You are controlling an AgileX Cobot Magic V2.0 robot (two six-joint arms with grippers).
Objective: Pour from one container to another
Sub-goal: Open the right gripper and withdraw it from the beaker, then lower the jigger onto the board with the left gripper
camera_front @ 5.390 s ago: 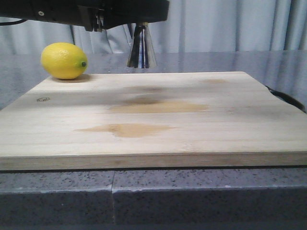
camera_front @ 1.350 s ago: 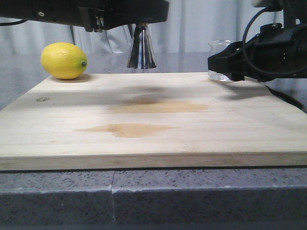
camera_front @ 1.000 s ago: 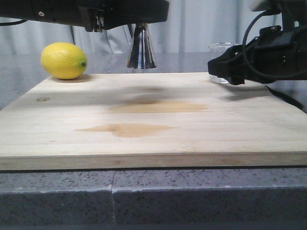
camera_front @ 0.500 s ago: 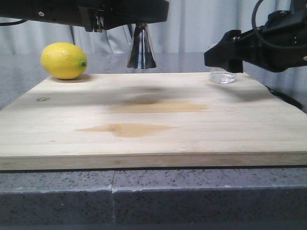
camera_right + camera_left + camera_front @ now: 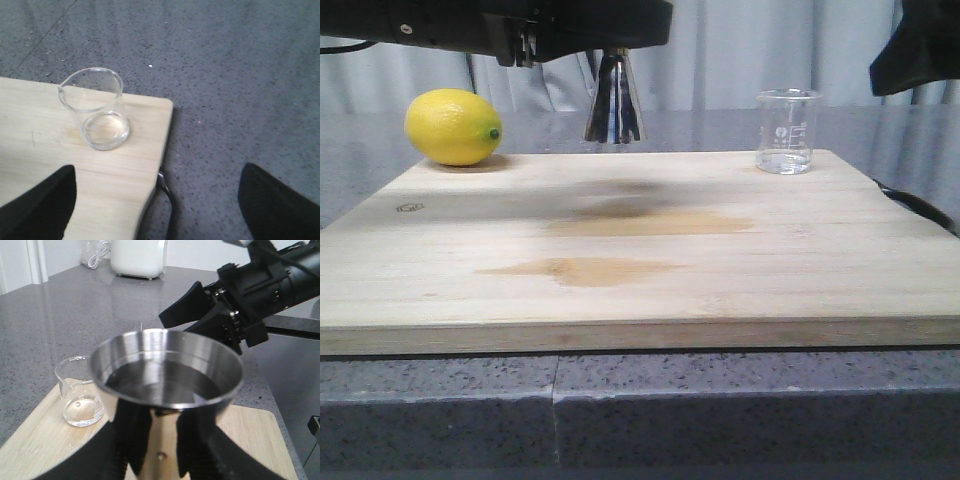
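The clear glass beaker (image 5: pixel 787 131) stands upright and alone on the wooden board's far right corner; the wrist views show the beaker (image 5: pixel 97 110) (image 5: pixel 80 397) nearly empty. My right gripper (image 5: pixel 157 205) is open, raised above and to the right of the beaker, with nothing between its fingers (image 5: pixel 37 200). In the front view only part of it (image 5: pixel 920 50) shows at the top right edge. My left gripper (image 5: pixel 159 440) is shut on the narrow waist of the steel jigger (image 5: pixel 167 377), holding it upright. The jigger (image 5: pixel 614 98) shows at the board's far edge, left of the beaker.
A yellow lemon (image 5: pixel 453 127) lies on the board's far left corner. The wooden board (image 5: pixel 650 300) covers most of the grey stone counter and has a black handle (image 5: pixel 915 205) on its right side. A white appliance (image 5: pixel 137 257) stands far back on the counter.
The right gripper came in with the beaker, stood it on the board's far right corner, opened and pulled away up and to the right. The left arm and jigger have not moved.
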